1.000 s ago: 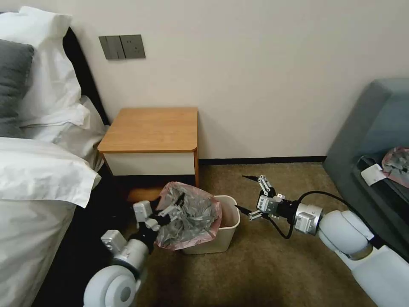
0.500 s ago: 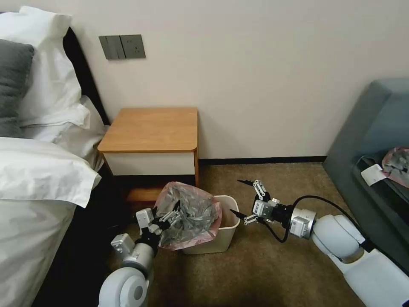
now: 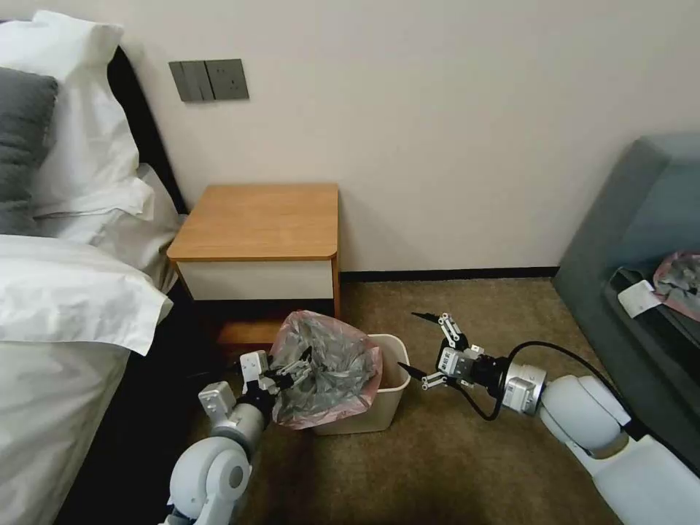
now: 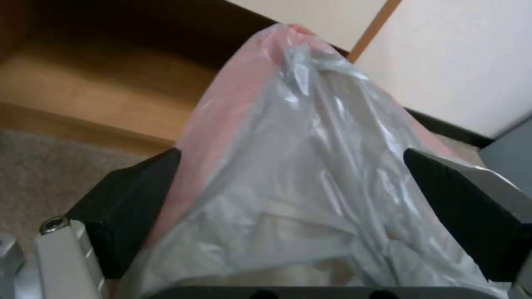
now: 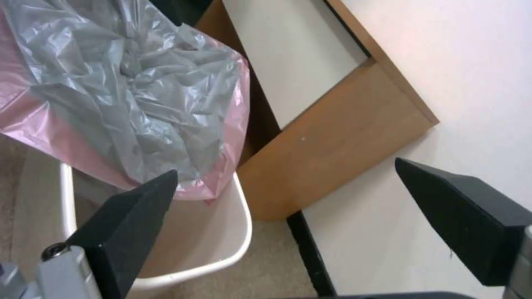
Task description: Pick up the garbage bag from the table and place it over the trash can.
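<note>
One garbage bag (image 3: pixel 326 368), one trash can (image 3: pixel 379 397), one table (image 3: pixel 257 222) and two grippers are in play. The left gripper (image 3: pixel 295 367) sits low over the carpet (image 3: pixel 445 467), just off the trash can's left side, and the bag billows out ahead of it over the left half of the can's mouth. In the left wrist view its two dark fingers (image 4: pixel 130 199) stand wide apart with the grey plastic (image 4: pixel 310 187) bulging between them, so the bag rests on the trash can rather than being pinched. The bag's pink edge droops over the can's near-left rim and rises above the can at the far side, just short of the table's white drawer front. The right half of the rolled rim (image 5: pixel 222 257) is bare, and beige wall shows below it. The right gripper (image 3: pixel 418 345) hovers just off that bare right rim, apart from both can and bag, its two black fingertips (image 5: pixel 133 216) spread wide with nothing between them. The table stands beyond both grippers against the wall, its wooden side panel (image 5: pixel 332 153) close behind the can's far edge. Right of the right gripper lies open carpet up to one grey-blue sofa (image 3: pixel 634 240), where one smaller pink-edged bundle (image 3: pixel 678 281) rests. Left of the left gripper a bed (image 3: pixel 65 306) crowds close, leaving a narrow dark gap.
</note>
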Available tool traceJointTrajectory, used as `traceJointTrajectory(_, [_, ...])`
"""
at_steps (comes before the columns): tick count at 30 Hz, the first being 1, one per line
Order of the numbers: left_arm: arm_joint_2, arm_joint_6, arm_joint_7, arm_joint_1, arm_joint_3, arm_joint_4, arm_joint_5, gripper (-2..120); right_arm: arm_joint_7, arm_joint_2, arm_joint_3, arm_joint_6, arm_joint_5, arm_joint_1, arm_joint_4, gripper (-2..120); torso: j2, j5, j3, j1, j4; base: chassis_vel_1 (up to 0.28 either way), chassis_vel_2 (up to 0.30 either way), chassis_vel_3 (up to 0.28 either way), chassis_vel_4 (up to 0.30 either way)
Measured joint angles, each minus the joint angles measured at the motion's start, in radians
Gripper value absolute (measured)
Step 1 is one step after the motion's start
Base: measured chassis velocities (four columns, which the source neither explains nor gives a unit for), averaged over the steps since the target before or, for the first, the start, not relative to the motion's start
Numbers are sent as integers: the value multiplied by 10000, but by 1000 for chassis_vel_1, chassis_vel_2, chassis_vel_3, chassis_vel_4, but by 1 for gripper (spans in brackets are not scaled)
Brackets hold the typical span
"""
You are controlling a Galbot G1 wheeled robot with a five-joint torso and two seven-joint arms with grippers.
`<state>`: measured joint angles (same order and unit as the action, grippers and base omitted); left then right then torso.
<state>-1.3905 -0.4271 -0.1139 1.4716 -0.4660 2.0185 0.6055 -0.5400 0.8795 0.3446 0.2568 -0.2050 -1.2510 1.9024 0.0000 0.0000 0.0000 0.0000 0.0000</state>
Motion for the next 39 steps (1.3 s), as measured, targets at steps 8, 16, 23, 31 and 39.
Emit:
traceJointTrajectory(8, [27, 275, 147, 462, -117, 604, -293, 100, -50, 73, 126, 120, -65, -76, -28, 100, 0, 0, 0, 0, 1, 0, 0, 0, 0])
traceJointTrajectory(16, [107, -800, 438, 768, -209, 1535, 13, 100, -70, 312, 125, 202, -146, -132, -50, 100, 0, 1, 0, -1, 1, 0, 0, 0, 0])
traceJointTrajectory(23, [13, -2180, 408, 293, -257, 1236, 264, 100, -74, 409, 227, 335, -157, -230, -58, 100, 0, -1, 0, 0, 0, 0, 0, 0, 0])
traceJointTrajectory(31, [-127, -2102, 167, -209, -214, 357, 7, 100, -127, 546, 425, 582, -201, -525, -145, 100, 0, 0, 0, 0, 0, 0, 0, 0, 0])
traceJointTrajectory(39, [-265, -2202, -35, -531, -127, 120, 135, 100, -160, 443, 656, 598, -101, -564, -196, 100, 0, 0, 0, 0, 0, 0, 0, 0, 0])
